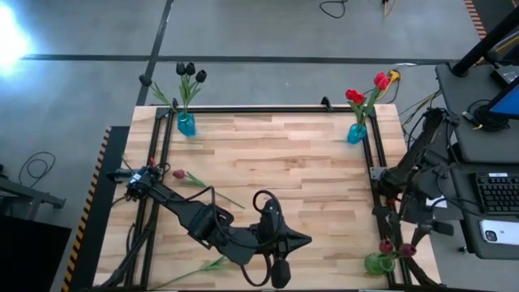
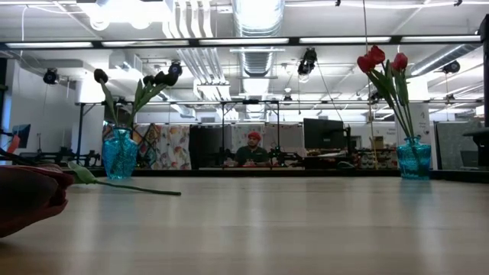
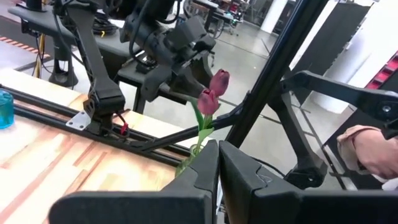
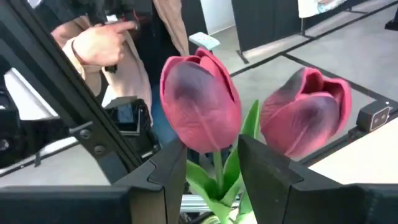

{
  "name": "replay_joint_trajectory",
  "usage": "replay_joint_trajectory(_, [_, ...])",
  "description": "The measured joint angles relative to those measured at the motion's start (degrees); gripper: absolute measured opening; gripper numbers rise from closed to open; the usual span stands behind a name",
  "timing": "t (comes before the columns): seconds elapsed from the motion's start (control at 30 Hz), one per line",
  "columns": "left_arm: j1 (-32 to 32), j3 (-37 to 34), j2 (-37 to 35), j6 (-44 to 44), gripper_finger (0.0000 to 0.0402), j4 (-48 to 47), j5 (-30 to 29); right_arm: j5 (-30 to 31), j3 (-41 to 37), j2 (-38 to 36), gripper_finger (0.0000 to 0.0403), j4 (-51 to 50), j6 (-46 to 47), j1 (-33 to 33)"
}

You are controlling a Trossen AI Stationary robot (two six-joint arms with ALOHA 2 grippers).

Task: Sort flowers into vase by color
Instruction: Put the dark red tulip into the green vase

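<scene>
With its jaws parted around a maroon tulip [image 4: 200,102] in the green vase [image 1: 377,263], the right gripper [image 4: 211,163] could tip the vase by withdrawing crookedly; the left gripper's [image 3: 219,163] jaws are closed, empty.

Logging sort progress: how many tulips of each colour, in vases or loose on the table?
Black artificial tulips in the blue glass vase at the table's far left: 4
Bright red tulips in the far-right blue vase: 3
Dark maroon tulips in the green vase: 2
Maroon tulips loose on the table: 2
Total: 11
</scene>
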Motion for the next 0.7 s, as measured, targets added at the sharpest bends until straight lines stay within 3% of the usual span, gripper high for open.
replay_joint_trajectory(0.23, [0.19,0.00,0.00,-1.00,0.0000,-0.44,-0.16,-0.03,0.00,-2.09,0.0137,-3.25,5.02,0.06])
replay_joint_trajectory(0.4, [0.67,0.00,0.00,-7.01,0.0000,-5.88,-0.49,-0.04,0.59,-3.55,0.0137,-5.50,8.34,0.11])
replay_joint_trajectory(0.7, [1.12,-0.07,0.15,-10.97,0.0000,-8.95,-0.53,2.91,8.85,-3.45,0.0136,-17.61,9.87,0.11])
